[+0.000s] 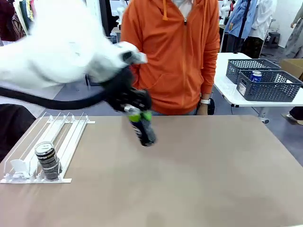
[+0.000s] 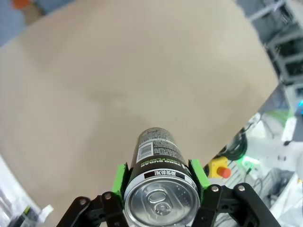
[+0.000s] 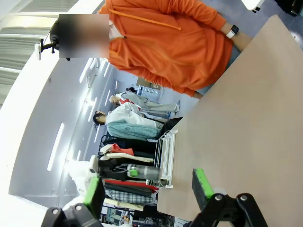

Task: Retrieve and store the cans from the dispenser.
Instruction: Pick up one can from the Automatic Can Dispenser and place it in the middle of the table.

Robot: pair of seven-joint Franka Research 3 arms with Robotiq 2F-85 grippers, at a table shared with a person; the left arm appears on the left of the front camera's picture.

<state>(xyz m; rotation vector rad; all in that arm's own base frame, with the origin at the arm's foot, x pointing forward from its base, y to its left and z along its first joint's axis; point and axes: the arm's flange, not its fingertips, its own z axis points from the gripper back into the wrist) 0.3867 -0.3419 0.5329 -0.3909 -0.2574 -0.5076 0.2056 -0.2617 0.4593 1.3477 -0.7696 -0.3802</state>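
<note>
Hanging tilted over the middle of the table, a black can is clamped by the left gripper; the right gripper is spread, empty. A second can is seen in the dispenser at eight o'clock. Gripped near its top, the black can could be swung loose.

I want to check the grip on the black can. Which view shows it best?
The left wrist view: the black can sits close up, clamped between the left gripper's green pads, silver top facing the camera. The front view shows it blurred and tilted above the table. The right wrist view gives a distant glimpse.
</note>
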